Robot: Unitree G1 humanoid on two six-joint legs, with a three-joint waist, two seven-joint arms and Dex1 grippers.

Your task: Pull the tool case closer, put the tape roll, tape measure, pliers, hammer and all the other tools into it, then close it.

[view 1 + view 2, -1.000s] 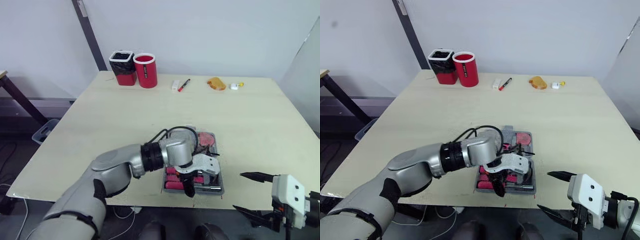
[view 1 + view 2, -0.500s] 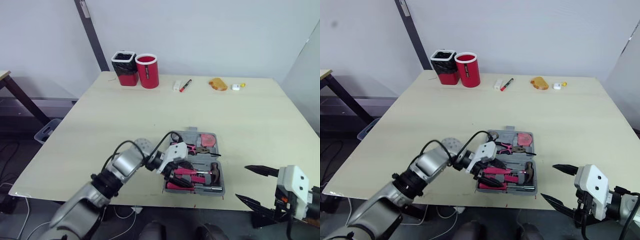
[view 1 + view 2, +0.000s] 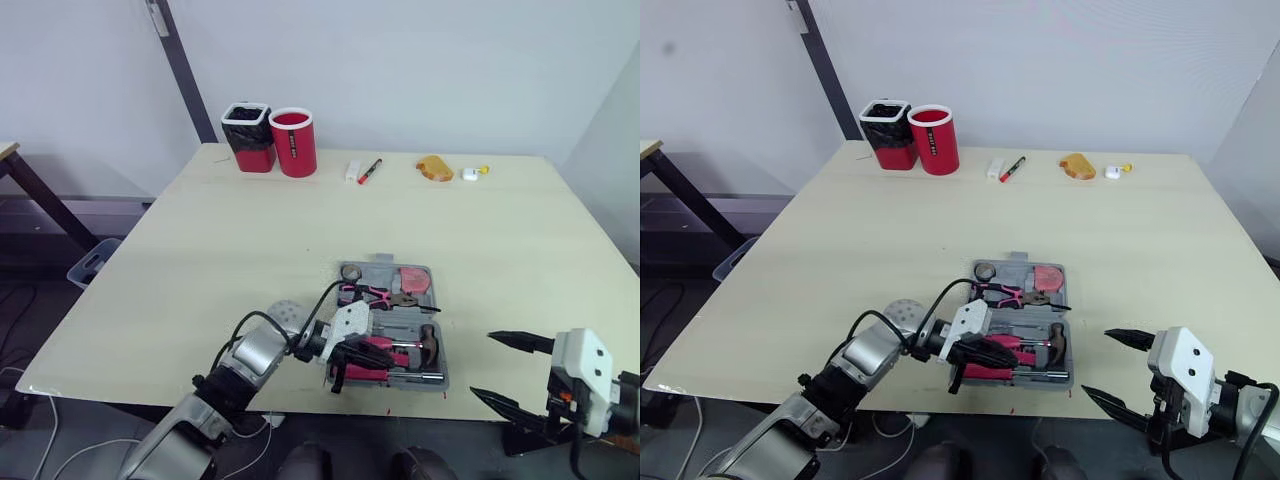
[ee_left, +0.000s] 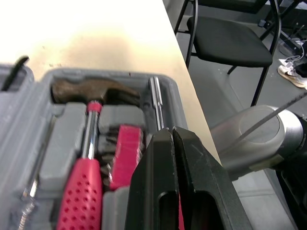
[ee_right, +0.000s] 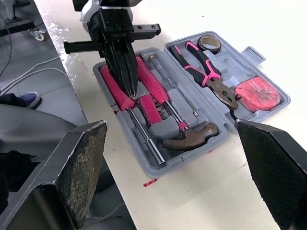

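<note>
Across the middle of the head views spreads a pale wooden table (image 3: 250, 240). Near its front edge, a little right of centre, the grey tool case (image 5: 117, 128) lies open and flat, both halves facing up.

At the far left corner of the table stand a red cup (image 3: 291, 142) and, touching it on its left, a red bin with a black liner (image 3: 247, 136).

Over the near half of the case hangs the left hand (image 4: 171, 134), its two black fingers pressed together and pointing nearly level to the right over the pink handles. Off the front edge of the table, well to the right of the case, the right hand (image 3: 484, 366) is held with its fingers spread wide apart and nothing between them.

Inside the near half, the hammer (image 5: 173, 114) lies in its slot, brown head toward the right end and pink grip toward the left hand. Beside it, toward the front edge, rests a pink-handled driver (image 5: 112, 88) with a long metal shaft. The far half holds the pliers (image 5: 206, 72) with pink and black grips, the red tape measure (image 5: 256, 94) at the right end and the tape roll (image 5: 207, 43) at the left end.

Along the far edge of the table lie an orange object (image 3: 433, 167), a red marker (image 3: 368, 170), a white block (image 3: 351, 170) just left of it, and a small white and yellow item (image 3: 470, 172).
</note>
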